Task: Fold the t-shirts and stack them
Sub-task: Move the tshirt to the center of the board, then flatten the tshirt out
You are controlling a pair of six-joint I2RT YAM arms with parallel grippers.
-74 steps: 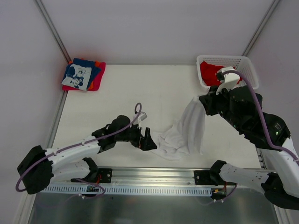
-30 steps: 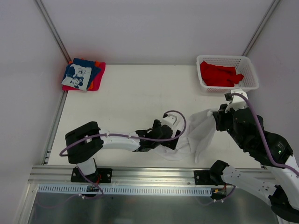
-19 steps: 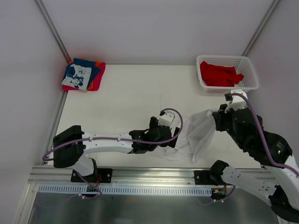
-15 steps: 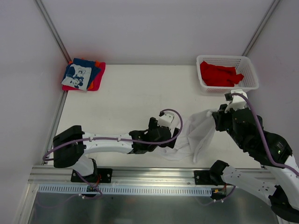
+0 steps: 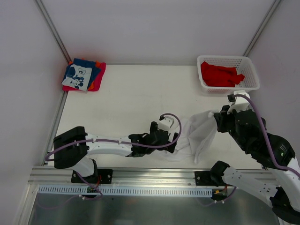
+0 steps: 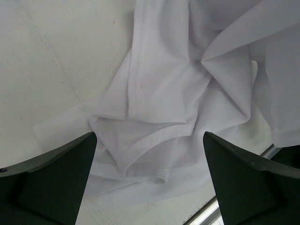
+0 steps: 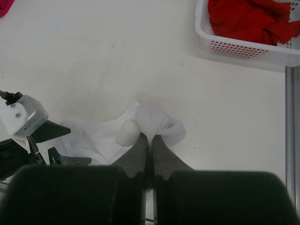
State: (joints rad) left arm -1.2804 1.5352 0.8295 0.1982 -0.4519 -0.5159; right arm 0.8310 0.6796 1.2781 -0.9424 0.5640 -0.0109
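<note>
In the upper left of the top view, the folded stack [image 5: 84,75] of blue, red and orange t-shirts lay on the desk [image 5: 136,93], unchanged. Lower centre, the left hand [image 5: 168,140] had swung in from the left over the last couple of seconds and hung with its jaws fully apart, gripping nothing. Its wrist view showed the two fingers straddling a bunched hem of the white t-shirt [image 6: 159,93], which lay crumpled on the desk. To the right, the right hand [image 7: 149,140] was clamped tight on a puckered tuft of that shirt and held it raised. It had drawn the cloth away from the basket and down towards the lower right. This probably meant the shirt was out and ready to be spread, with folding not yet begun. In the upper right, the white lattice basket [image 5: 251,79] held only crumpled red t-shirts [image 5: 220,75], awaiting their turn.
</note>
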